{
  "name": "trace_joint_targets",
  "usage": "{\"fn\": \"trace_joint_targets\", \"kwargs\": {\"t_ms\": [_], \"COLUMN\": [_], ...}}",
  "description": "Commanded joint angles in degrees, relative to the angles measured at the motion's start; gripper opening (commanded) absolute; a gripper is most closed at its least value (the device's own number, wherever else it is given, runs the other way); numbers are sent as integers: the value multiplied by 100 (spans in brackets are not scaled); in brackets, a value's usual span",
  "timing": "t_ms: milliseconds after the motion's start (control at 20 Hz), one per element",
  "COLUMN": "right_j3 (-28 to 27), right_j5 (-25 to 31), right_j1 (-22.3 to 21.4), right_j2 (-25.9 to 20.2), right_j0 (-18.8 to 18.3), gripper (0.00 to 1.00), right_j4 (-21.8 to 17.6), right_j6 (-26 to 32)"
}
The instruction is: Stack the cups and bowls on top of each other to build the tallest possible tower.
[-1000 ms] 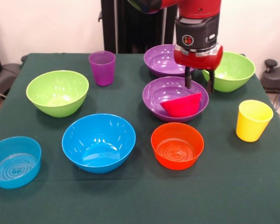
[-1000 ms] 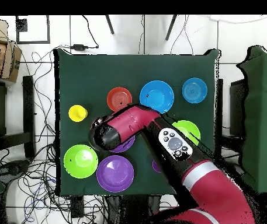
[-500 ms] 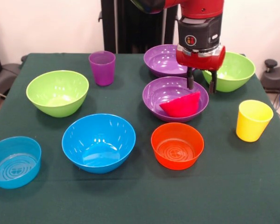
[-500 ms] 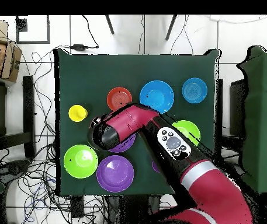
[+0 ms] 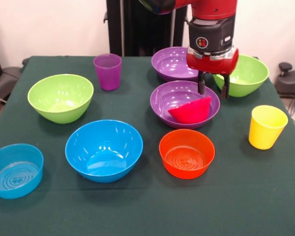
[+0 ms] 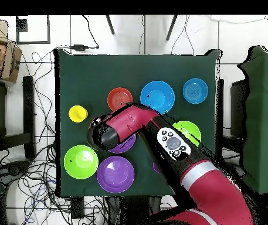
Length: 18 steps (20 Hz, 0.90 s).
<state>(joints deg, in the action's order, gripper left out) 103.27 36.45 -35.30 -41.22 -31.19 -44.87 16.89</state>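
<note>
My gripper [image 5: 213, 92] is open and empty. It hangs just above the right rim of a wide purple bowl [image 5: 163, 101]. A small red-pink bowl [image 5: 191, 111] lies tilted inside that bowl, just below and left of the fingertips. The other bowls stand singly: a second purple one [image 5: 171, 61], a lime green one on the right [image 5: 244, 73], a lime green one on the left [image 5: 60, 97], a large blue one [image 5: 104, 149], a small blue one [image 5: 14, 169] and an orange one [image 5: 187, 153]. The purple cup [image 5: 107, 71] and the yellow cup [image 5: 267, 126] stand upright. In the overhead view the arm [image 6: 130, 123] hides the gripper.
In the overhead view the arm covers most of the purple bowl [image 6: 127, 145] that holds the red-pink one. It also covers part of a green bowl [image 6: 190, 129]. Cables and chair legs lie on the floor around the table [image 6: 89, 70].
The gripper has shifted a little right in the front view, staying open. The red-pink bowl stays tilted in the purple bowl.
</note>
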Motion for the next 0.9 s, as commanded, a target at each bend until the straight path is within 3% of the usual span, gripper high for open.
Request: {"fn": "trace_joint_targets", "kwargs": {"t_ms": [50, 900], "right_j3": [-337, -924], "right_j5": [110, -49], "right_j1": [277, 886], "right_j2": [173, 137], "right_j0": [84, 35], "gripper": [100, 100], "right_j4": [-120, -306], "right_j6": [-701, -402]}}
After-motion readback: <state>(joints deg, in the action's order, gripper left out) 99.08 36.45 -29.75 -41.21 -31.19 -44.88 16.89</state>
